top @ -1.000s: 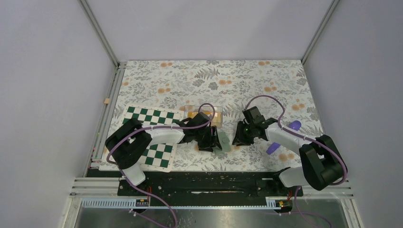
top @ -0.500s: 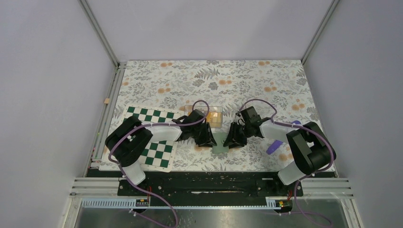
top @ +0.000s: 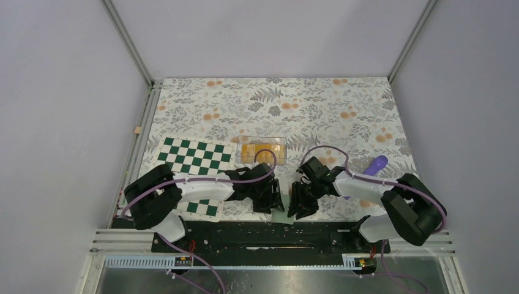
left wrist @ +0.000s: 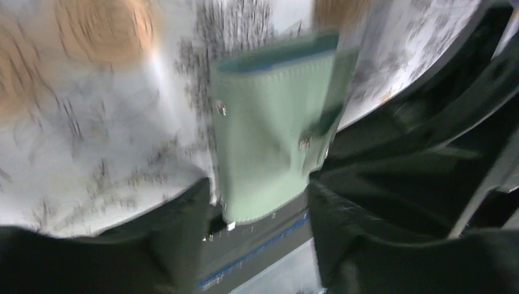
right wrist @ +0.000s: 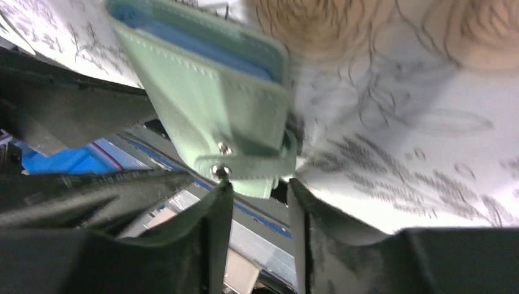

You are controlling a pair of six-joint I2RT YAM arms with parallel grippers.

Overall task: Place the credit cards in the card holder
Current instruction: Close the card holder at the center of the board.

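The card holder (left wrist: 269,128) is a pale green pouch with a blue lining and a snap strap. It lies at the table's front edge with its near end over the edge. In the top view it shows between the grippers. My left gripper (left wrist: 258,188) straddles its near end, and the holder fills the gap between the fingers. My right gripper (right wrist: 260,184) is slightly open, with the strap (right wrist: 245,168) just at its tips and not clamped. The two grippers (top: 272,199) (top: 298,205) face each other. The orange-yellow credit cards (top: 263,151) lie in a clear tray behind them.
The green-and-white chequered board (top: 196,156) lies at the left, partly under my left arm. A purple object (top: 376,164) lies at the right beside my right arm. The black rail (top: 257,236) runs along the table's front edge, just below both grippers.
Both grippers have moved toward the front edge, and the card holder has come with them from mid-table to the edge. The left arm still lies across the board.
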